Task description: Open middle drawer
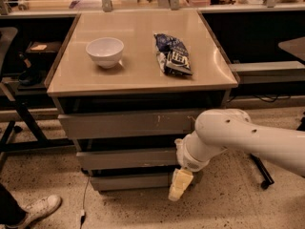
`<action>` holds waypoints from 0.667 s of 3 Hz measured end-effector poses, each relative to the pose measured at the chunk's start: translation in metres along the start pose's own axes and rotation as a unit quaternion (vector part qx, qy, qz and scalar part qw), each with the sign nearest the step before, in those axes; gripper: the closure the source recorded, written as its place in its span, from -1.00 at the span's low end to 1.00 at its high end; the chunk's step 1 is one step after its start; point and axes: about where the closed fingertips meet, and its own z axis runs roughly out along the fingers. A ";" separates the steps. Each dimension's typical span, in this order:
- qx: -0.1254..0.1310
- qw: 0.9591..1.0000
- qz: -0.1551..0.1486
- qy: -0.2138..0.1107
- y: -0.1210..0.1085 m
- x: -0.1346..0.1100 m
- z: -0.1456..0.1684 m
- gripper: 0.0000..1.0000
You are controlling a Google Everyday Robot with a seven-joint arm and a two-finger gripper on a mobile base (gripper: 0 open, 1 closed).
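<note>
**Item: drawer unit under counter, task "open middle drawer", state at this moment**

- Counter (pixel 143 78): pale top carrying a white bowl (pixel 105 51) to the left and a dark blue snack bag (pixel 172 54) to the right, well apart.
- Top drawer (pixel 124 124): tall grey front with pale scratches near its right end. Shut.
- Middle drawer (pixel 126 159): second of three grey fronts, plain and without a handle, set between the scratched front above and the narrow one below. Its front sits in line with its neighbours and no interior shows. Judged shut.
- Bottom drawer (pixel 128 181): narrowest front, lowest in the stack. Shut.
- Arm (pixel 238 137): white, reaching in from the right, its wrist crossing the right end of the middle drawer's front.
- Gripper (pixel 180 185): pale yellow, pointing down and slightly left, hanging before the right end of the bottom drawer, below the middle drawer's lower edge. Whether it is released or clenched cannot be told. It grasps nothing visible.
- Floor: speckled, with a white shoe (pixel 35 211) at lower left.

**Progress, as judged:** early. The gripper is close to the unit but has no hold on the middle drawer. Still to do: find a purchase on the handleless front, likely at an edge, then pull it outward.
</note>
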 end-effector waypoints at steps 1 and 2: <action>0.010 1.000 -0.010 -0.019 -0.027 -0.001 0.040 -1.00; 0.005 1.000 -0.009 -0.020 -0.043 0.007 0.077 -1.00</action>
